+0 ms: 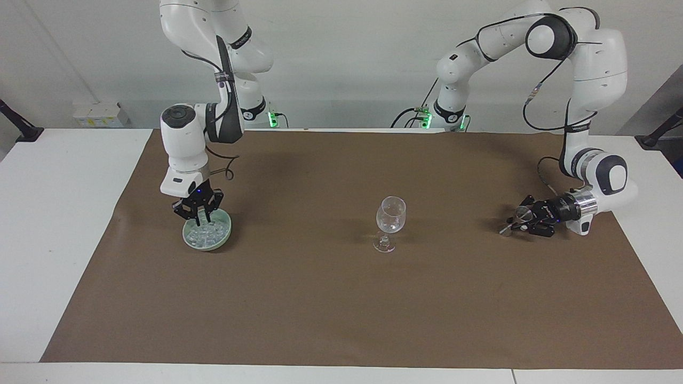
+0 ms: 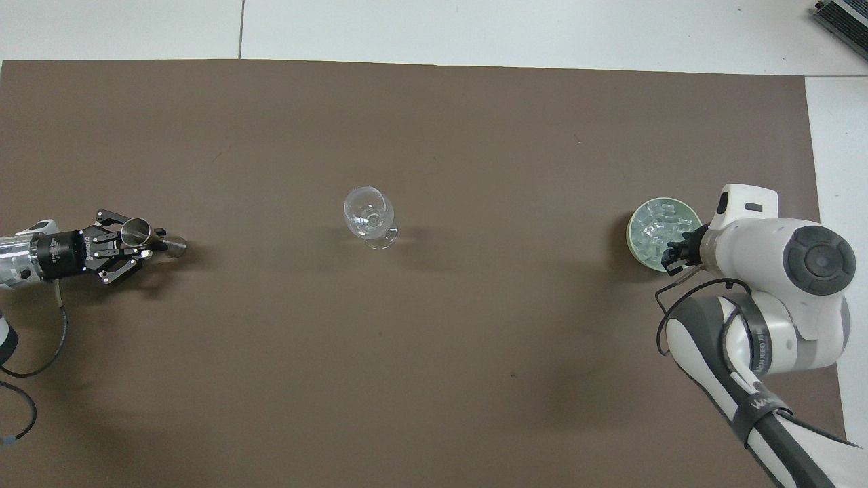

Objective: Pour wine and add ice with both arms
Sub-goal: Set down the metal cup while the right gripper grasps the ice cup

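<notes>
Right pincer over the ice in a green bowl — left pincer around a metal jigger.

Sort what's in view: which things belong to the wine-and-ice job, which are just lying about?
Job: ice in green bowl; wine glass; metal jigger in left claw; right claw over the bowl.
Lying about: brown mat; white boxes at the wall.
</notes>
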{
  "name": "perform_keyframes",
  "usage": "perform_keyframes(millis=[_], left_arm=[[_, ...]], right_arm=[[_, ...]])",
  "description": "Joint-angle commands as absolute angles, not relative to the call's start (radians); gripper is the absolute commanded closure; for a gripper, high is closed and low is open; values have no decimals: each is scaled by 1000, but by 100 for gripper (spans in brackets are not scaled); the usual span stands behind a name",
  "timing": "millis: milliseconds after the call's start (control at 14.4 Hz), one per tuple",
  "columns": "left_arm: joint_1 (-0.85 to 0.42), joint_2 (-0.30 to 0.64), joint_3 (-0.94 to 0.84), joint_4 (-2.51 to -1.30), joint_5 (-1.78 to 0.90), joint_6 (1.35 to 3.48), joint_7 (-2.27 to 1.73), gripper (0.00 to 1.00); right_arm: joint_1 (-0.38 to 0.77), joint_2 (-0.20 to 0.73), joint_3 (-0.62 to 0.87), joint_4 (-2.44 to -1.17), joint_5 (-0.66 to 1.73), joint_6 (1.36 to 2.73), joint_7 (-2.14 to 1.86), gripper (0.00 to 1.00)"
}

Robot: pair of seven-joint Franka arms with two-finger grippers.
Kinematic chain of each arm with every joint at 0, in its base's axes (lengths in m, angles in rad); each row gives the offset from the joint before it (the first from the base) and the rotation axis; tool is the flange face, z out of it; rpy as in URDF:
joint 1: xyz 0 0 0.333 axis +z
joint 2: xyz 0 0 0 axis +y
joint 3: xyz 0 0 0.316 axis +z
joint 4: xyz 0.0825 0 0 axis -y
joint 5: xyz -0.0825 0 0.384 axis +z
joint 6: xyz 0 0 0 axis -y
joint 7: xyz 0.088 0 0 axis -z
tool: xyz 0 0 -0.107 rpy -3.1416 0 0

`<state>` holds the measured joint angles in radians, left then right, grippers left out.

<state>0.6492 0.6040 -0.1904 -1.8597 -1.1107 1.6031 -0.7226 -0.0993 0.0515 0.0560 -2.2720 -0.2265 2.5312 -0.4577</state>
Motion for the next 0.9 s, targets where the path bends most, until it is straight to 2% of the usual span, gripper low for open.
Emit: perform_keyframes(millis=[0, 69, 139, 347, 833], left_arm=[[661, 620, -195, -1836, -1091, 1588, -721, 41], [661, 620, -195, -1835, -1086, 1588, -721, 27], [661, 620, -195, -1835, -1086, 1583, -721, 17], [661, 614, -195, -1807, -1053, 1575, -741, 1], [664, 577, -195, -1708, -919, 1487, -782, 0]], right_arm=[[-101, 11, 72, -2214, -230, 2445, -457, 100], [-100, 6, 83, -2189, -226, 2418, -446, 100], [-94, 5, 97, -2171, -204, 2410, -434, 100], [-74, 3, 142, -2111, -137, 2404, -370, 100], [104, 78, 187, -1908, -45, 2391, 74, 100]])
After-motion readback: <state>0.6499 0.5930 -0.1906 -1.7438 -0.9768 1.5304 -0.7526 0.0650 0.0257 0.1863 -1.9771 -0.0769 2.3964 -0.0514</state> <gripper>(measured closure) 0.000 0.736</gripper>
